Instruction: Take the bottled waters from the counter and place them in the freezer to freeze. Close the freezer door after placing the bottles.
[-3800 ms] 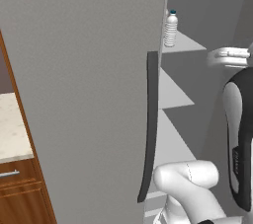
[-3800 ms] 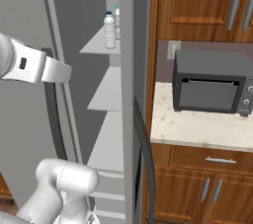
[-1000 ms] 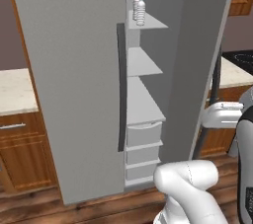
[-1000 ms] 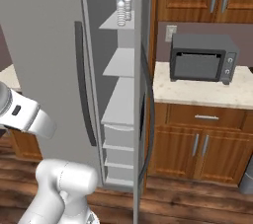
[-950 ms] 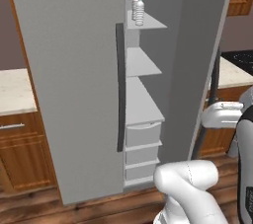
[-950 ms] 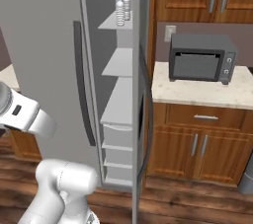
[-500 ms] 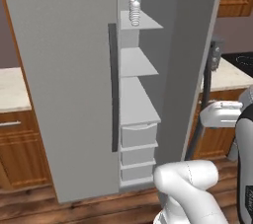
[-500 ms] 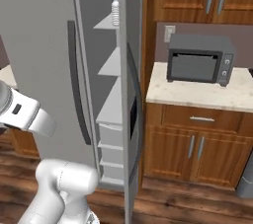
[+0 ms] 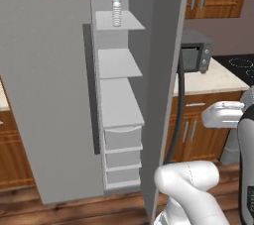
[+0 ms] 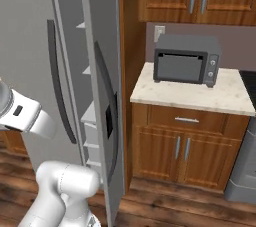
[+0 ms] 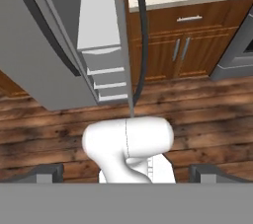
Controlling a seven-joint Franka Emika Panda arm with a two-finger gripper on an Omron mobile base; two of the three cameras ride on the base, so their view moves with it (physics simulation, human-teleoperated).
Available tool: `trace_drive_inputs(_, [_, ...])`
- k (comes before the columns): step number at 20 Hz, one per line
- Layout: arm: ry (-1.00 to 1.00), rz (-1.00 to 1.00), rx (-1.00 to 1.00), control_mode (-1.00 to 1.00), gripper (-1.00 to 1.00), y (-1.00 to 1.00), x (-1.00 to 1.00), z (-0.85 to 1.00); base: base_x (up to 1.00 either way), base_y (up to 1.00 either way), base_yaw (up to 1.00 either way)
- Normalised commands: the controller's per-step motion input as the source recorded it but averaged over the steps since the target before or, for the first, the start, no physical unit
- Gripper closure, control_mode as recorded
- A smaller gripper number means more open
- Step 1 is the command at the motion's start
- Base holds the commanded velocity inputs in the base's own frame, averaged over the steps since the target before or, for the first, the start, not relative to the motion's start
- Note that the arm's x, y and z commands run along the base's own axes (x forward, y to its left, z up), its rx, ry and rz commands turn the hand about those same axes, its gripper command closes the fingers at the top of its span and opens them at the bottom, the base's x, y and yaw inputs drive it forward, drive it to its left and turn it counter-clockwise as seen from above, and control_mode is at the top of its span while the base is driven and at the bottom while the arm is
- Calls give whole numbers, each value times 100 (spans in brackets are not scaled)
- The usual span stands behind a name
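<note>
Bottled water stands on freezer top shelf, freezer door ajar.

Glossy white arm of rounded, tubular links joined at a fine seam; a dark band runs down one upper link, and two small dark finger tips end the hand

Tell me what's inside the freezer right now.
A bottled water stands on the top white shelf; a second could be hidden behind it. Lower shelves look bare, and the bottom drawers hide their contents.
</note>
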Motion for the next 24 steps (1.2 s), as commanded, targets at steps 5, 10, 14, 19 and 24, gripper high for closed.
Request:
trace_drive_inputs(5, [0,0,0,100,-100,0,0,0,4,-13,0])
trace_drive_inputs(10, [0,0,0,100,-100,0,0,0,28,0,0])
trace_drive_inputs(14, [0,0,0,100,-100,0,0,0,53,0,0])
trace_drive_inputs(19, [0,0,0,100,-100,0,0,0,51,0,0])
trace_drive_inputs(24, [0,0,0,100,-100,0,0,0,38,-1,0])
